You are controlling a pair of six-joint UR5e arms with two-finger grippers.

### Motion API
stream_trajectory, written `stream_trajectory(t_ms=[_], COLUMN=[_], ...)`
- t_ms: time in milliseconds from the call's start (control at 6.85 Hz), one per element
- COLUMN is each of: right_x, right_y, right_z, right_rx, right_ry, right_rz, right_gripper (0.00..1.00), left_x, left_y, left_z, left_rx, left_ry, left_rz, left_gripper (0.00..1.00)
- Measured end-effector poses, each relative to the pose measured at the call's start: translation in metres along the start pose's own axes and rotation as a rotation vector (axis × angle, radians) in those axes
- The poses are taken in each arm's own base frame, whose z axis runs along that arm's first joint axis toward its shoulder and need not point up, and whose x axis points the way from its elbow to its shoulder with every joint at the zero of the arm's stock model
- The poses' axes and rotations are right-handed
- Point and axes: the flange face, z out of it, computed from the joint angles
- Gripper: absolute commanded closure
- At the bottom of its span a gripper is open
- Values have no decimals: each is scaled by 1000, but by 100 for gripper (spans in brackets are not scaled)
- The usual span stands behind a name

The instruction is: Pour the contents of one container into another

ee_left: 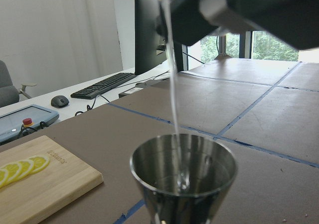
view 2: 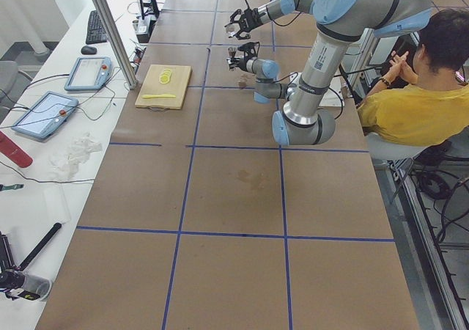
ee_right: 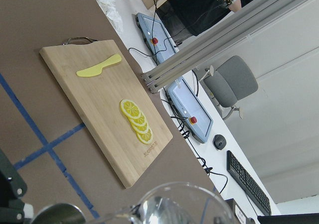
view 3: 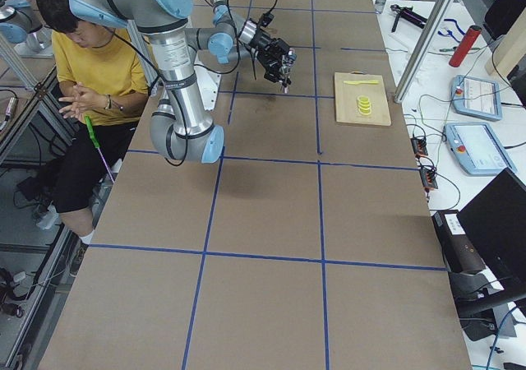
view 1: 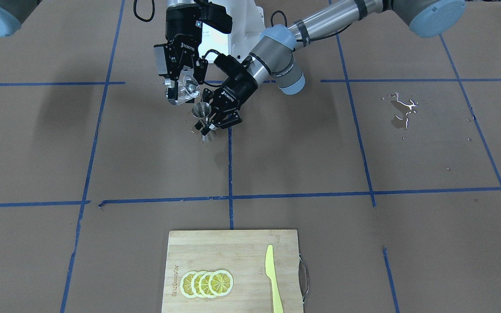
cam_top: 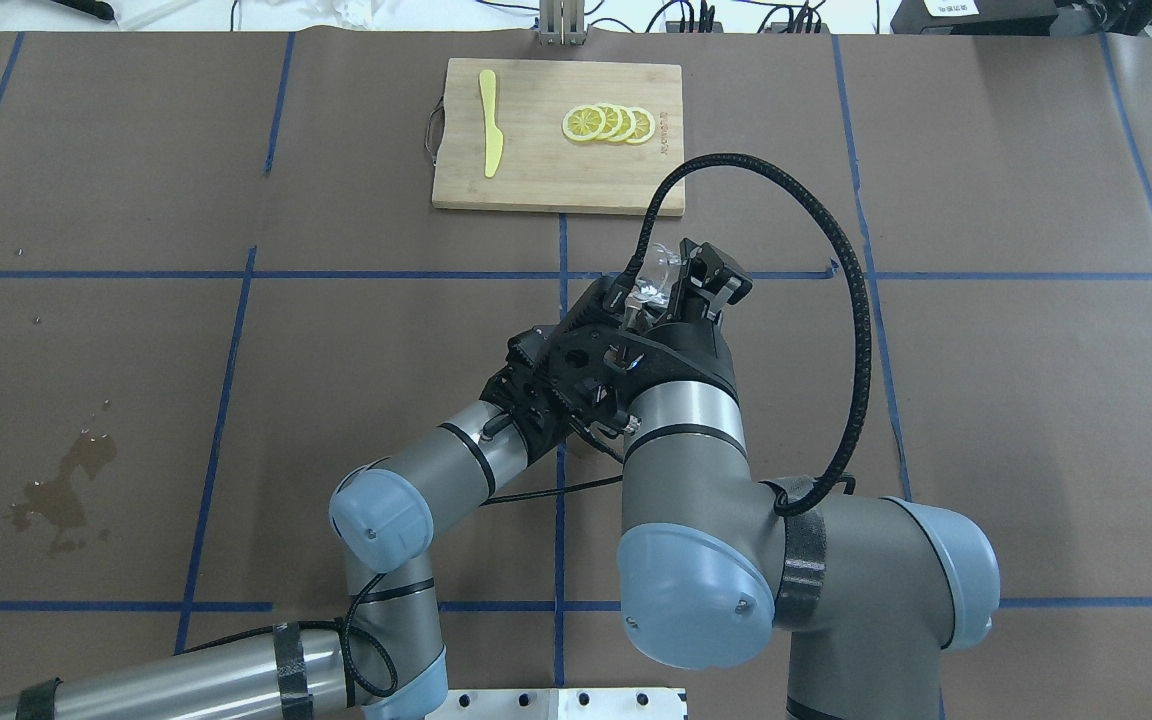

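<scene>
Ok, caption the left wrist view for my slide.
Clear liquid streams into the steel jigger; lemon slices on a cutting board behind.

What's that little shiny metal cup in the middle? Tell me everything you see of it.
The jigger is a small hourglass of shiny steel: two cones joined at a narrow waist. It is held roughly upright, mouth up, near the middle of the table, with the jaws of the left gripper shut on its waist. A thin stream of clear liquid falls into the mouth from the tilted glass cup just above. Its base hangs clear of the table.
</scene>
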Motion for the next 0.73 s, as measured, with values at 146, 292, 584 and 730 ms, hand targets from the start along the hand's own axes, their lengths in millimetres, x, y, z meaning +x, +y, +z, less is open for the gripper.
stream_trajectory(t_ms=[146, 292, 584, 730], right_x=[1, 1, 1, 2], right_y=[0, -1, -2, -3], right_z=[0, 0, 1, 1], right_rx=[1, 2, 0, 0], right_ry=[6, 11, 19, 24], right_rz=[-12, -24, -51, -63], right_gripper=[100, 100, 100, 100], left_x=[0, 0, 0, 0], left_y=[0, 0, 1, 1], left_z=[0, 0, 0, 0], left_rx=[0, 0, -1, -1], left_ry=[0, 1, 0, 0], left_rz=[0, 0, 0, 0], left_gripper=[100, 100, 100, 100])
